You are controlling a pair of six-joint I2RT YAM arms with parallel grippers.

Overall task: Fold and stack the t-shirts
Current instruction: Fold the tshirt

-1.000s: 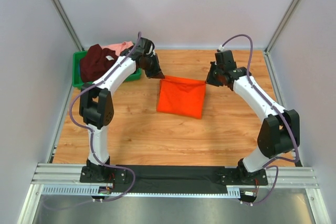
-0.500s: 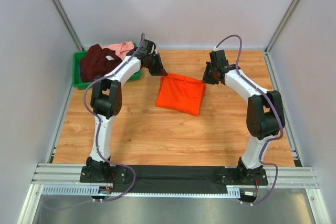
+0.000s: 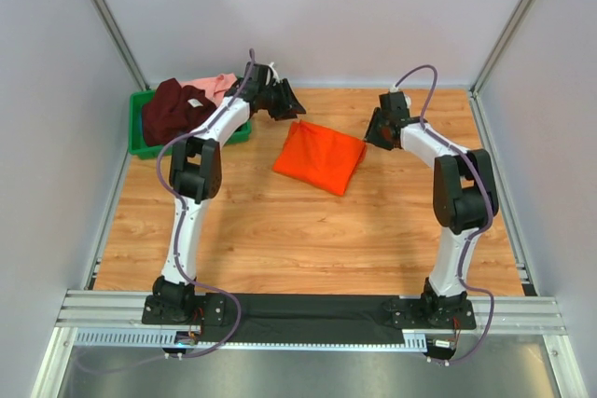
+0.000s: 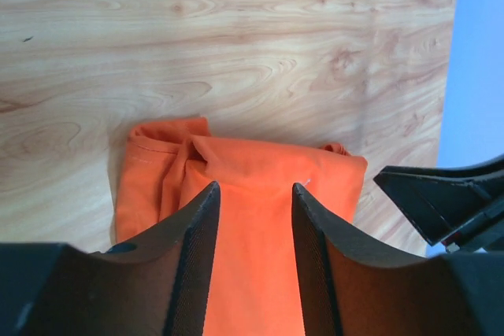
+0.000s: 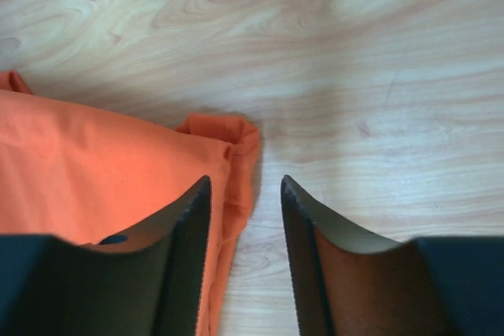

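Flanking your folded orange t-shirt [image 3: 319, 156], left end effector [image 4: 254, 194] and right end effector [image 5: 244, 186] gape empty, likely leaving it as stack base.

One overhead, two wrist close-ups
Top camera looks down from 6 o'clock; wrist cameras face the table [image 3: 280, 230] closely, all sharing the orange t-shirt [image 3: 320, 157].
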